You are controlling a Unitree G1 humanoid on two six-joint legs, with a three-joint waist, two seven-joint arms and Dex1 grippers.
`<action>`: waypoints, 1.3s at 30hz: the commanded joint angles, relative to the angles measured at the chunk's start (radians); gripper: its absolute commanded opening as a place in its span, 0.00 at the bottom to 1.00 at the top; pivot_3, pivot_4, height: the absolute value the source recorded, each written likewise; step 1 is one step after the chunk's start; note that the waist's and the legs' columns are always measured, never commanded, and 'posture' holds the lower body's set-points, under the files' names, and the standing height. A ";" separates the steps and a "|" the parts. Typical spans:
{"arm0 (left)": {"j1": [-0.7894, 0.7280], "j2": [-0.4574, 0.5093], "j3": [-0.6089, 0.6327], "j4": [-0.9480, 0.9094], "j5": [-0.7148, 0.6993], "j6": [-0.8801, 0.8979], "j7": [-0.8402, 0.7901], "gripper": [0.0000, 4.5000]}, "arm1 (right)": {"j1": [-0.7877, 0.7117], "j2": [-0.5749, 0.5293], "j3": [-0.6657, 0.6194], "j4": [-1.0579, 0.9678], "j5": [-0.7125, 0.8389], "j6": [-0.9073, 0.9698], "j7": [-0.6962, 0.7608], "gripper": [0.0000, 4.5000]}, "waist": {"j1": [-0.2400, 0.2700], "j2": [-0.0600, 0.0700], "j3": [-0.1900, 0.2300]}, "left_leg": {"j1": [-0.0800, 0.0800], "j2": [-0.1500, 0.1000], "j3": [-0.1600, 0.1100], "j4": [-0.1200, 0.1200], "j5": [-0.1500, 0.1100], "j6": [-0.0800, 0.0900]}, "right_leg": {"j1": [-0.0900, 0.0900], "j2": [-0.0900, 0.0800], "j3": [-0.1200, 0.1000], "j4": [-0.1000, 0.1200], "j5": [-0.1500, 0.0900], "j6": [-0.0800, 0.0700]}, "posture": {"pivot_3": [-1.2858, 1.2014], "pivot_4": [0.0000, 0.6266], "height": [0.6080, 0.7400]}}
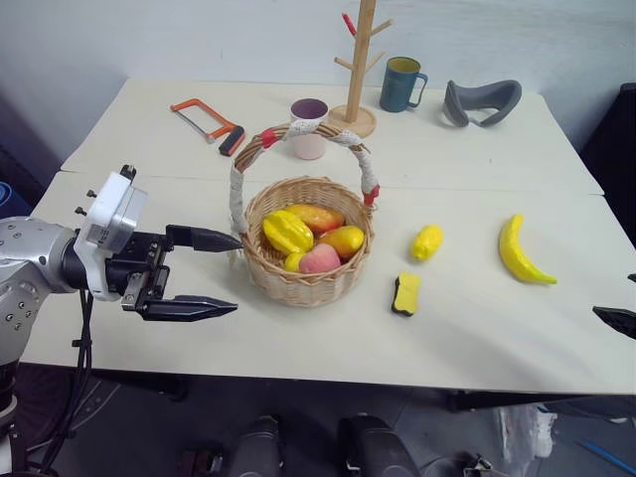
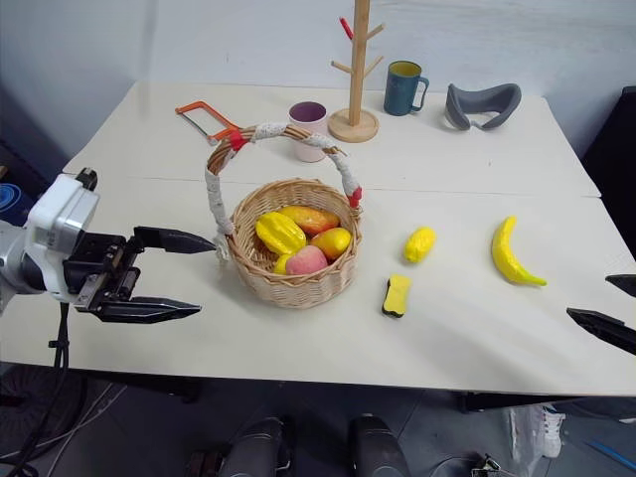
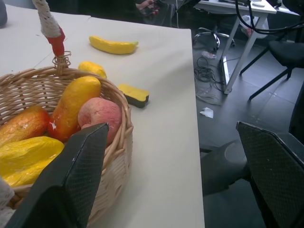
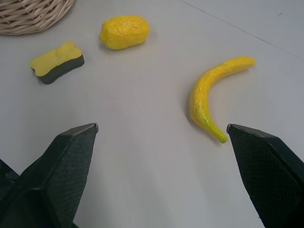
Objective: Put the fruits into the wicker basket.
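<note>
Because the banana (image 4: 207,97) lies flat and curved on the smooth worktop (image 1: 477,328), the likeliest fault from here is a pinch across its narrow, tapering end, which could squirt it sideways or spin it toward the worktop's near edge; a second risk is mistaking the yellow-and-black sponge (image 4: 57,62) for a fruit, since it sits just beside the lumpy lemon-like fruit (image 4: 124,31); a third is the tall arched handle (image 1: 298,134) of the wicker basket (image 1: 308,268), which could snag a fruit carried in low. The right claw (image 4: 161,135) stands with fingers wide apart and empty, the banana near and just ahead of it, toward one finger, the lemon-like fruit and sponge farther off toward the basket; the left claw (image 1: 221,273), likewise spread and empty, hovers beside the basket, which already holds starfruit (image 1: 286,231), mango (image 1: 342,240) and peach (image 1: 319,258).
</note>
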 commanded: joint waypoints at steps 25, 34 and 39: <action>0.004 -0.024 -0.047 0.020 0.070 -0.087 -0.027 1.00 | -0.281 -0.162 0.397 -0.170 -0.063 -0.169 0.002 1.00 | -0.001 0.000 0.000 | 0.000 0.000 0.000 0.000 0.000 0.000 | -0.001 0.000 0.000 0.001 0.000 0.000 | 0.52 0.24 1.00; -0.043 -0.045 -0.094 -0.048 0.088 -0.070 0.039 1.00 | -0.685 -0.090 0.983 0.059 -0.491 -0.753 0.050 1.00 | -0.002 0.001 0.001 | -0.001 0.000 0.000 0.001 0.000 0.000 | -0.002 0.000 0.000 0.001 0.000 0.000 | 0.52 0.24 1.00; -0.063 -0.063 -0.110 -0.081 0.083 -0.054 0.081 1.00 | -0.835 -0.001 1.136 0.260 -0.632 -1.005 0.059 1.00 | -0.002 0.001 0.001 | -0.002 0.000 0.001 0.004 0.000 0.000 | -0.002 0.000 0.000 0.003 0.000 0.000 | 0.52 0.24 1.00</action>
